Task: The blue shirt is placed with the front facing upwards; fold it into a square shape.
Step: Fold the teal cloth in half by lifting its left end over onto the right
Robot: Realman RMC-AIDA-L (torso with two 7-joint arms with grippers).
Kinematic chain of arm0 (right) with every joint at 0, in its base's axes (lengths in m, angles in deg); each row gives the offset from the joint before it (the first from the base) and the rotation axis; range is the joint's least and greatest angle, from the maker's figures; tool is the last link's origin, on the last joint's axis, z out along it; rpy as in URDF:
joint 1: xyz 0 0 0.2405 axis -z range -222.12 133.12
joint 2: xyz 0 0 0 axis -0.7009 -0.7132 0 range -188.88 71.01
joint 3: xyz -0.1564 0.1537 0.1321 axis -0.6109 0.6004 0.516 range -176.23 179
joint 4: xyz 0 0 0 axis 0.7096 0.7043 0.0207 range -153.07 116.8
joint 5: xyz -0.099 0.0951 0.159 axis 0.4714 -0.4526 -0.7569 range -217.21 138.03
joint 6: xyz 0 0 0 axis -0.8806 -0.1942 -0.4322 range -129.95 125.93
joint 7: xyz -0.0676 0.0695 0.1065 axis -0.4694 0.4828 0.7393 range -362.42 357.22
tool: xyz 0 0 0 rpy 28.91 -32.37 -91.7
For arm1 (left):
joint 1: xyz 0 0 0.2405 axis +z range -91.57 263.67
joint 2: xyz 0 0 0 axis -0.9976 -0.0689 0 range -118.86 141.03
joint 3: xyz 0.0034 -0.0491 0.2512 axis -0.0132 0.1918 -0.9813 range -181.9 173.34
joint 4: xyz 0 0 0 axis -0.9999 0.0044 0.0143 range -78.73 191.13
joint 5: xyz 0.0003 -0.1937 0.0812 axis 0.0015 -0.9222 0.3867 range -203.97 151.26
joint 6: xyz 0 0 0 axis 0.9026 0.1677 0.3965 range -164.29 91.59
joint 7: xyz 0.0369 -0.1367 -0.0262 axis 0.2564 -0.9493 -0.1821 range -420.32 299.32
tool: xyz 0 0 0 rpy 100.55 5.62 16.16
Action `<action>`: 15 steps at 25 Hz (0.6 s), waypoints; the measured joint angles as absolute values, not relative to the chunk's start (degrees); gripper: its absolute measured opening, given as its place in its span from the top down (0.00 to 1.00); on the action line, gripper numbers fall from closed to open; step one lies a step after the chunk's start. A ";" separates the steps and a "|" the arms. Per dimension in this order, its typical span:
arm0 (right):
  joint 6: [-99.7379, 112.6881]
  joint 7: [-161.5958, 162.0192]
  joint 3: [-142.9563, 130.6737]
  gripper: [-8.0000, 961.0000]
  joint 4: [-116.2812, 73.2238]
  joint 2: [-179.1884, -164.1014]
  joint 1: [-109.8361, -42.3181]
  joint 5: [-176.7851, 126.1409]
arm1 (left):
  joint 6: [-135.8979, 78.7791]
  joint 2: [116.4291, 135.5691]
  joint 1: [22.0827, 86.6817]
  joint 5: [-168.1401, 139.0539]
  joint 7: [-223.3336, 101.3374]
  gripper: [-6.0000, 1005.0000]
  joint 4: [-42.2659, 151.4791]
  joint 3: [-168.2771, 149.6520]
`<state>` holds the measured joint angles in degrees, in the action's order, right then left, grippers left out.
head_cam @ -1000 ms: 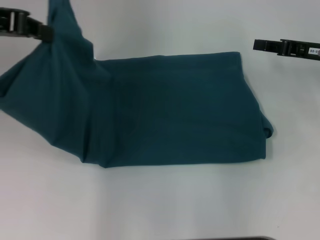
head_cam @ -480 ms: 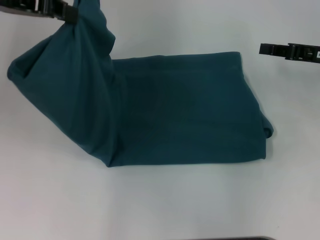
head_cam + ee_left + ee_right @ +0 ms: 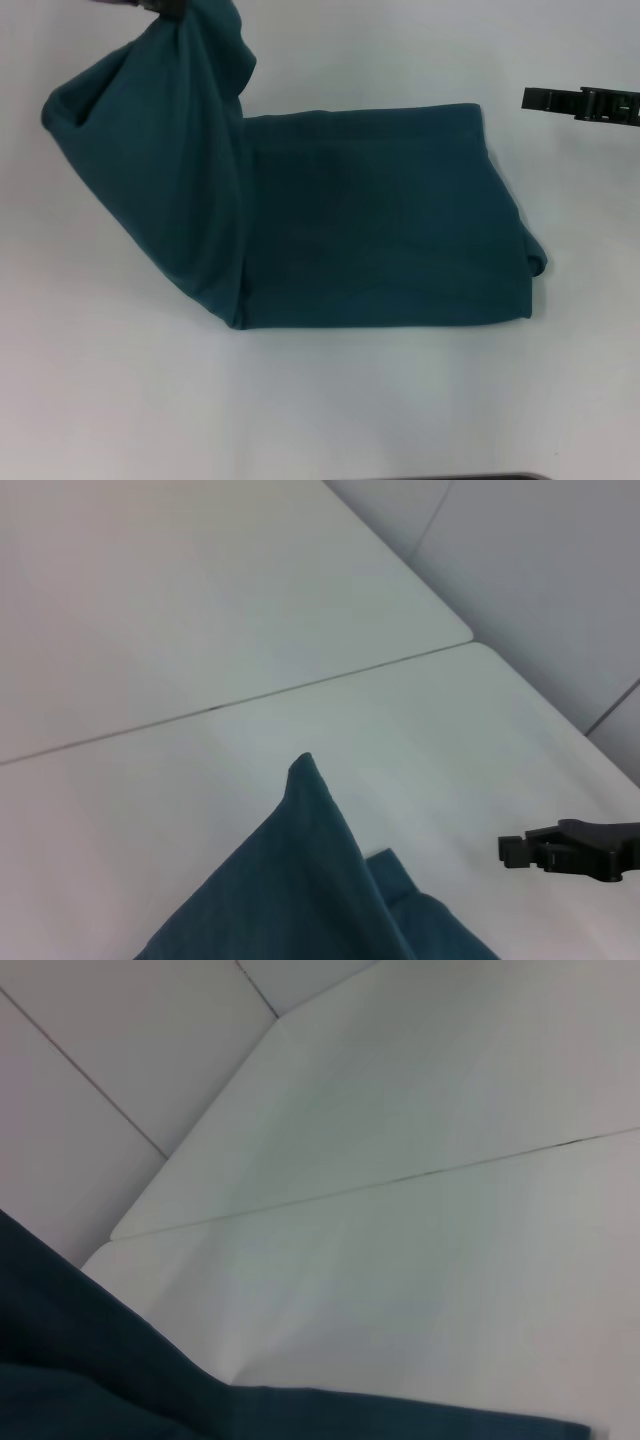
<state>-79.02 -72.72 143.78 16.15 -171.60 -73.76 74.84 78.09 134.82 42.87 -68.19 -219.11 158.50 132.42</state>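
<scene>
The blue shirt (image 3: pixel 380 220) lies on the white table as a plain teal rectangle, with no lettering showing. Its left end is lifted and hangs in a bunched drape from my left gripper (image 3: pixel 163 7), which is shut on the cloth at the top edge of the head view. A raised corner of the shirt (image 3: pixel 300 860) shows in the left wrist view. My right gripper (image 3: pixel 580 101) hovers off the shirt's far right corner, apart from it and holding nothing. It also shows in the left wrist view, my right gripper (image 3: pixel 565 850). The shirt's edge (image 3: pixel 60 1350) fills a corner of the right wrist view.
The white table (image 3: pixel 330 410) has bare surface in front of the shirt and to its left. A seam between table panels (image 3: pixel 250 695) runs behind the shirt. A dark edge (image 3: pixel 450 477) sits at the very front.
My left gripper has carried the shirt's left end up and to the right, and the fold line has rolled rightward. The right gripper drew slightly to the right.
</scene>
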 joint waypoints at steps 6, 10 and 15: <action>-79.02 -72.71 143.94 0.80 16.21 -171.46 -73.77 74.84 | 77.90 135.05 41.80 -68.23 -219.24 0.98 158.33 131.41; -79.02 -72.67 143.83 0.80 16.23 -171.31 -73.77 74.84 | 77.50 135.33 41.58 -68.31 -219.37 0.98 158.07 130.55; -79.00 -72.65 143.72 0.80 16.23 -171.19 -73.77 74.84 | 77.32 135.42 41.62 -68.33 -219.39 0.98 157.92 130.45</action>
